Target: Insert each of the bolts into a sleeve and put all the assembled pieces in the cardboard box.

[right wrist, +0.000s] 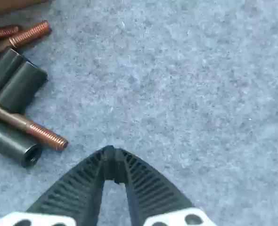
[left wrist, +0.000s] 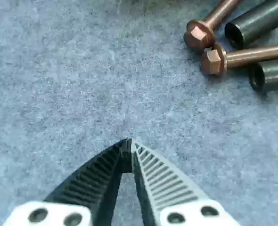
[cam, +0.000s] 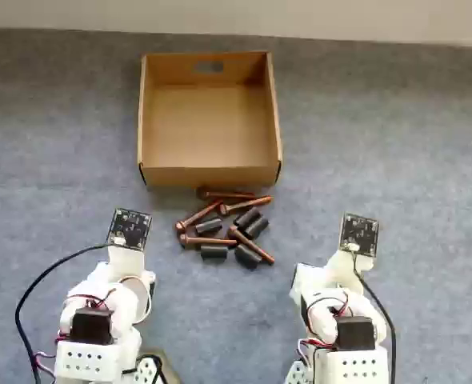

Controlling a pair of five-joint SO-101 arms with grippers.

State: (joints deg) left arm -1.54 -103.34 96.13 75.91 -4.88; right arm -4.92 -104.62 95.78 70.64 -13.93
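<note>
Before cardboard box (cam: 210, 174): bolts (cam: 252, 245), sleeves (cam: 214, 252).

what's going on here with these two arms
Nothing is being handled yet. The left gripper and right gripper hang shut and empty, back from the pile. The copper bolts and dark sleeves lie loose on the grey mat in front of the cardboard box; none is assembled or boxed.
</note>
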